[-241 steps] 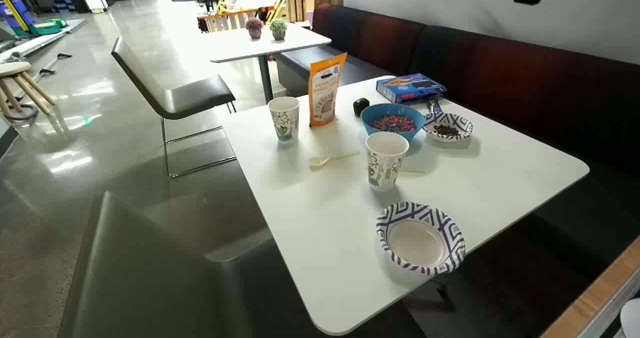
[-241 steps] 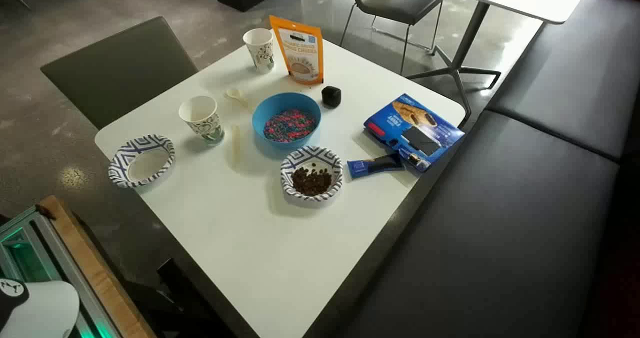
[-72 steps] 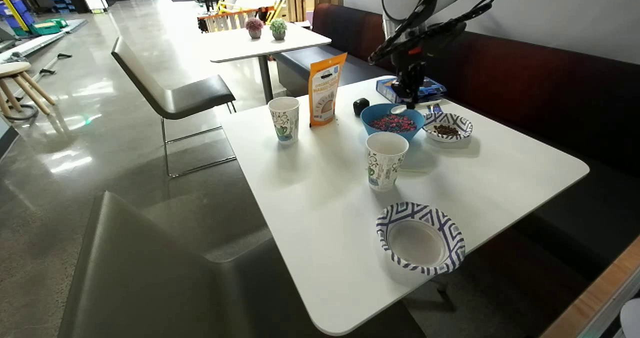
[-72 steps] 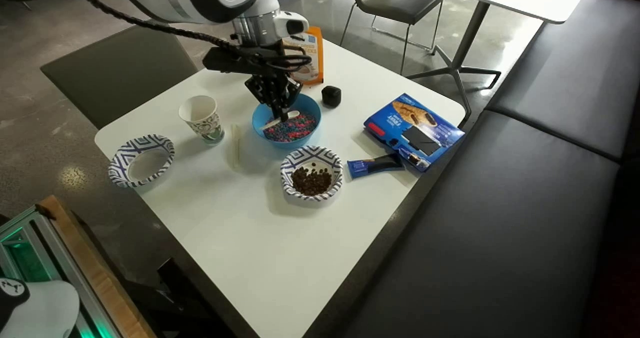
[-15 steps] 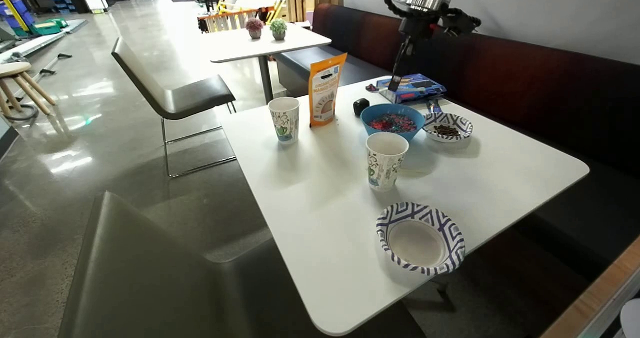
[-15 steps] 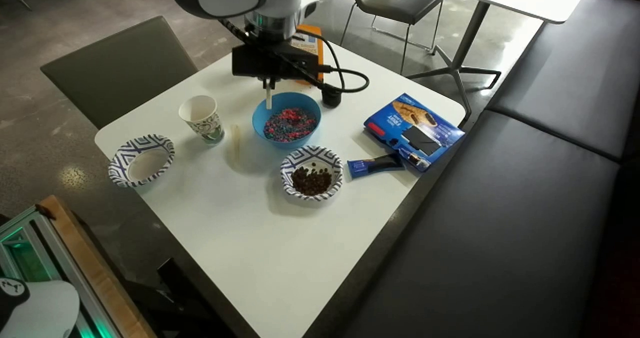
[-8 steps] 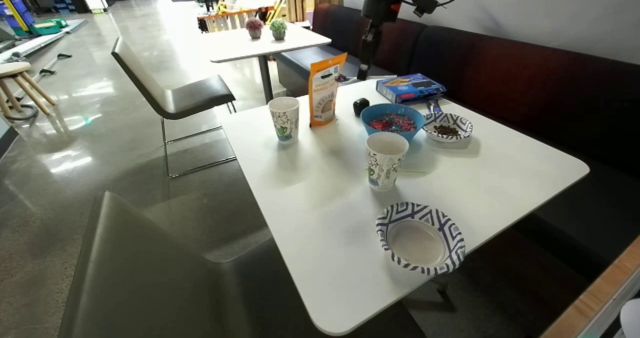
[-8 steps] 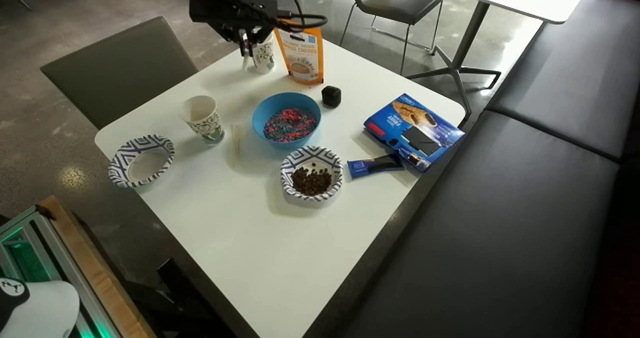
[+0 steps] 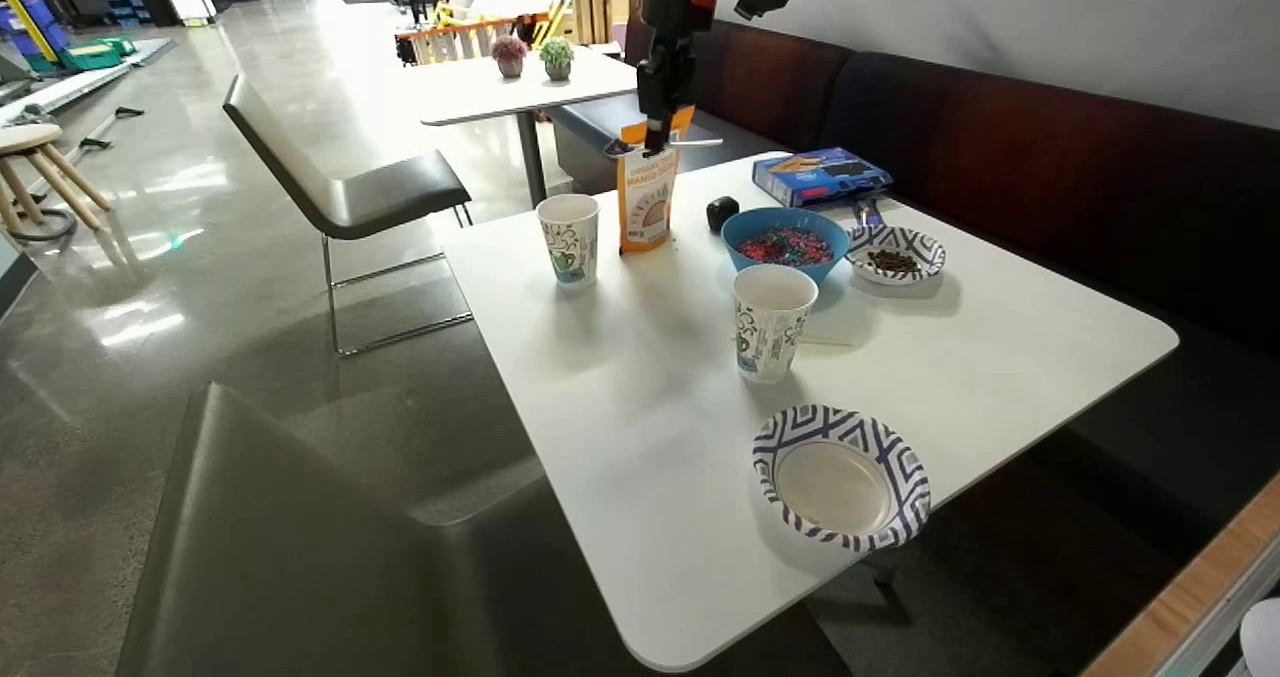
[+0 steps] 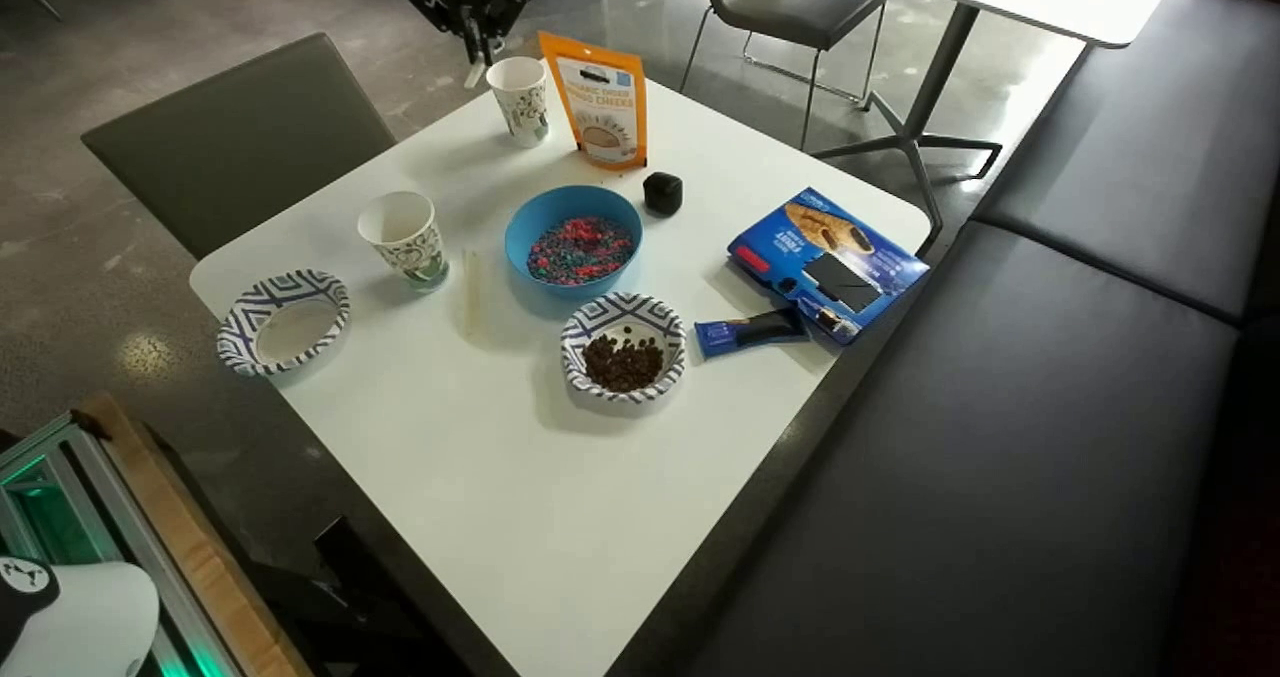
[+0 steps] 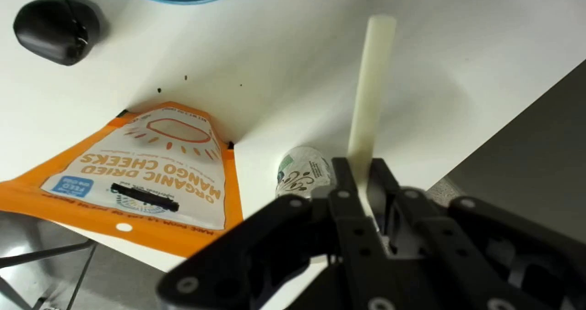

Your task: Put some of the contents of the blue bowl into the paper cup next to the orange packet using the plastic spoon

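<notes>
My gripper (image 11: pixel 360 165) is shut on the handle of the pale plastic spoon (image 11: pixel 370 85), held in the air. In an exterior view, the spoon's scoop end (image 9: pixel 618 147) carries dark and pinkish bits, level with the top of the orange packet (image 9: pixel 648 202). The white paper cup (image 10: pixel 522 107) stands upright beside that packet; its side shows below the fingers in the wrist view, its mouth hidden there. My gripper is higher than the cup. Pink and blue-green bits lie in the blue bowl (image 10: pixel 570 203), nearer the table's middle.
A similar cup (image 10: pixel 405 242), a patterned bowl (image 10: pixel 275 302), another with brown pieces (image 10: pixel 580 347) and a pale stick (image 10: pixel 472 292) are on the table. A black object (image 10: pixel 663 194), a blue box (image 10: pixel 830 262) and a wrapped bar (image 10: pixel 750 334) stand or lie around the blue bowl.
The spoon, earlier on the table and then in my gripper at the blue bowl, now holds bits. Over the last second my gripper carried it from beyond the bowl to the packet and cup.
</notes>
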{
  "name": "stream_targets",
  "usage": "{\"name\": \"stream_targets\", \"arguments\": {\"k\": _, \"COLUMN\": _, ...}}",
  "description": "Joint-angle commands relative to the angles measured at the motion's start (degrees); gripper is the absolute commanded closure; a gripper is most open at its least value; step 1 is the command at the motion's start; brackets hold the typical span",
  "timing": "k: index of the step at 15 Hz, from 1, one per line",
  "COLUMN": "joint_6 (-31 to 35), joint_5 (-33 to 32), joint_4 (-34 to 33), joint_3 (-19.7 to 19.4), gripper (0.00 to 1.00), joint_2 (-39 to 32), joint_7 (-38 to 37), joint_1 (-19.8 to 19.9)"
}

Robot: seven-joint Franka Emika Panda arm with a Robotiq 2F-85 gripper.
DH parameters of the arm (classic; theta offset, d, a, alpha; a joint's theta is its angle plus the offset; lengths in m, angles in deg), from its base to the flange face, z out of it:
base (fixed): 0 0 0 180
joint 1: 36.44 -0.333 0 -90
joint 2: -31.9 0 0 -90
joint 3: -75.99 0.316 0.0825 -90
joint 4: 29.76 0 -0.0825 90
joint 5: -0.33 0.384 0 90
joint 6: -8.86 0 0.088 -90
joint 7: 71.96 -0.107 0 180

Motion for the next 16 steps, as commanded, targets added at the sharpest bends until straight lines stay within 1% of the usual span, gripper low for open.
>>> {"name": "stream_targets", "arguments": {"k": 1, "joint_6": -3.47, "joint_5": -2.50, "joint_4": -8.35, "joint_3": 0.71, "gripper": 0.96, "joint_2": -6.90, "joint_7": -5.90, "joint_1": -1.52}}
{"name": "stream_targets", "arguments": {"k": 9, "joint_6": -3.09, "joint_5": -6.84, "joint_4": -19.45, "joint_3": 0.63, "gripper": 0.96, "joint_2": -16.63, "joint_7": -15.13, "joint_1": -5.44}}
{"name": "stream_targets", "arguments": {"k": 13, "joint_6": -5.82, "joint_5": -8.52, "joint_4": -23.19, "joint_3": 0.43, "gripper": 0.96, "joint_2": -19.75, "joint_7": -17.76, "joint_1": -6.72}}
{"name": "stream_targets", "arguments": {"k": 14, "joint_6": -3.05, "joint_5": -7.28, "joint_4": -19.69, "joint_3": 1.49, "gripper": 0.86, "joint_2": -17.39, "joint_7": -15.82, "joint_1": -5.38}}
{"name": "stream_targets", "arguments": {"k": 16, "joint_6": -3.94, "joint_5": -7.60, "joint_4": -20.97, "joint_3": 1.42, "gripper": 0.86, "joint_2": -18.48, "joint_7": -16.38, "joint_1": -5.72}}
